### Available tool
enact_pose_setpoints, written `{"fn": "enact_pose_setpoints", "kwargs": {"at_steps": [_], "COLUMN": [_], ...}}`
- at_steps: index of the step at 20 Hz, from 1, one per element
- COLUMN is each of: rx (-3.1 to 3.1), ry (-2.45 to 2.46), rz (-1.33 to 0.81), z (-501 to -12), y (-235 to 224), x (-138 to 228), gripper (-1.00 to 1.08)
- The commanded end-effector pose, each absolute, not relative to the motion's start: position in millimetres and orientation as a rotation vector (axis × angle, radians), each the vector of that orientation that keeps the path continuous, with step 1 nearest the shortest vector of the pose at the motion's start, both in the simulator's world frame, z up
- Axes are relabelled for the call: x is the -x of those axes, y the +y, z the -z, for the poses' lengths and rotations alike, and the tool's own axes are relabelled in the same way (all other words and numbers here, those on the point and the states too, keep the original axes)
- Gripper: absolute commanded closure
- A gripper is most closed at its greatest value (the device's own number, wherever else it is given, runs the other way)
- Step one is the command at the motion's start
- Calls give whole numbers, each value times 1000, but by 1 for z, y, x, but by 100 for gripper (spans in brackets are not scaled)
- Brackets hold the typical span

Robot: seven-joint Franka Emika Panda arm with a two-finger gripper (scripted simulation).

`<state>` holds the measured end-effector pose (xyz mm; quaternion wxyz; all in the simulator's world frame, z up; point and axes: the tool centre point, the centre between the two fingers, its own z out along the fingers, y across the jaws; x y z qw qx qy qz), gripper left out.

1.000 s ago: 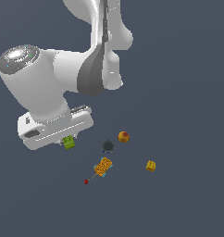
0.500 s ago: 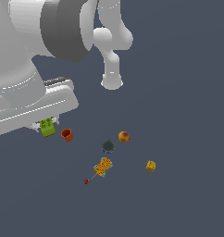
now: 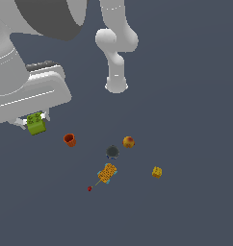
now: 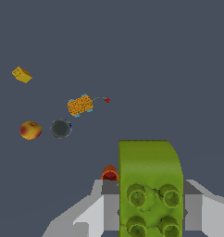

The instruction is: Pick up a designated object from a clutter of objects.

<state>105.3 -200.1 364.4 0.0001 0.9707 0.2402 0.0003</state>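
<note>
**Green brick held clear of the clutter**

Bright green marks the brick (image 3: 36, 124) in the exterior view, where it sits under the big white gripper (image 3: 32, 120) at that view's left, lifted off the dark grey floor (image 3: 195, 96). The fingers show there on either side of the brick. The rest of the clutter lies apart from it on the floor: an orange cup (image 3: 69, 140) nearest, then a dark grey round thing (image 3: 112, 152), an orange-red ball (image 3: 128, 141), a yellow-orange studded block (image 3: 107, 173), a tiny red piece (image 3: 89, 189) just beside that block, and a small yellow cube (image 3: 157, 172) well toward the exterior view's right.

In the wrist view the green brick (image 4: 150, 187) fills the foreground, its four studs facing the camera, pinched between the gripper's (image 4: 151, 210) two grey fingers (image 4: 110, 203), which press against its sides. The orange cup (image 4: 109, 172) peeks out just behind one finger. Farther off lie the dark round thing (image 4: 61, 128), the ball (image 4: 30, 130), the studded block (image 4: 80, 105) with the red piece (image 4: 107, 100) near it, and the yellow cube (image 4: 21, 74).
</note>
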Motion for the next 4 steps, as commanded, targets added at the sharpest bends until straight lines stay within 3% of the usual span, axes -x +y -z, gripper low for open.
{"fn": "enact_pose_setpoints", "kwargs": {"at_steps": [1,4], "rx": [-3050,-3050], "ry": [755,755], "rz": [0,0], "z": [-368,-370], "y": [-201,-202], "x": [-106,-106], "gripper": [108,108]}}
